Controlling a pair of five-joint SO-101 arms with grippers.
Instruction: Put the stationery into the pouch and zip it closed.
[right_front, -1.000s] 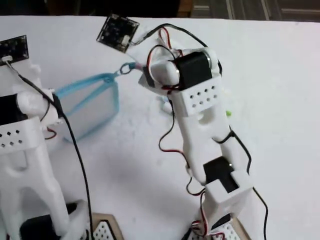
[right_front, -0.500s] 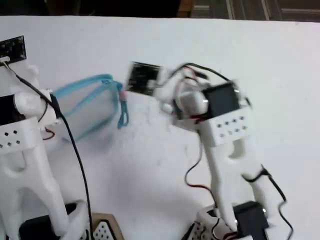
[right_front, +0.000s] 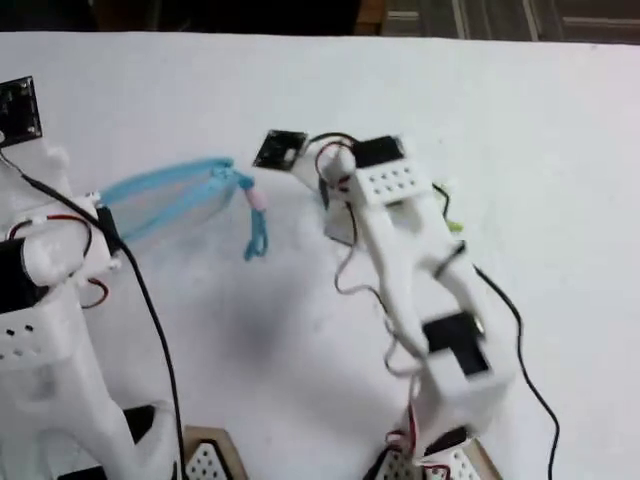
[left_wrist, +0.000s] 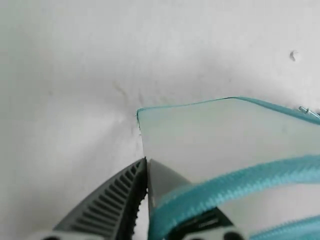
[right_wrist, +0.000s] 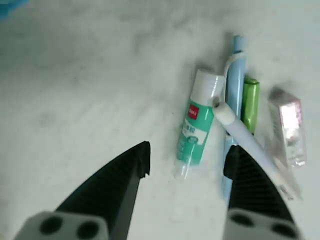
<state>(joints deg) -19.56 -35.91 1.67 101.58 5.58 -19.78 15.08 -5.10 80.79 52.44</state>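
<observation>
The pouch, translucent with a blue zip band, sits near the left edge of the worktop, about midway between its near and far edges. The left gripper is clamped on the pouch at its end corner, just beside the zip band, with the jaws closed flat against the material. In the high view the two blue zip bands stand apart along most of the pouch, so the mouth appears open. The blue pull strap hangs from the end of the pouch that faces the middle of the worktop. The right gripper hovers over the stationery with its jaws spread wide and nothing between them. The stationery lies on the bare worktop surface near the centre, well apart from the pouch. It comprises a green-and-white glue stick, a blue pen, a white pen lying slantwise across the blue one, a green marker just beside the blue pen, and a small wrapped block (probably an eraser, though the view is too soft to confirm). The glue stick lies in line with the gap between the open jaws.
</observation>
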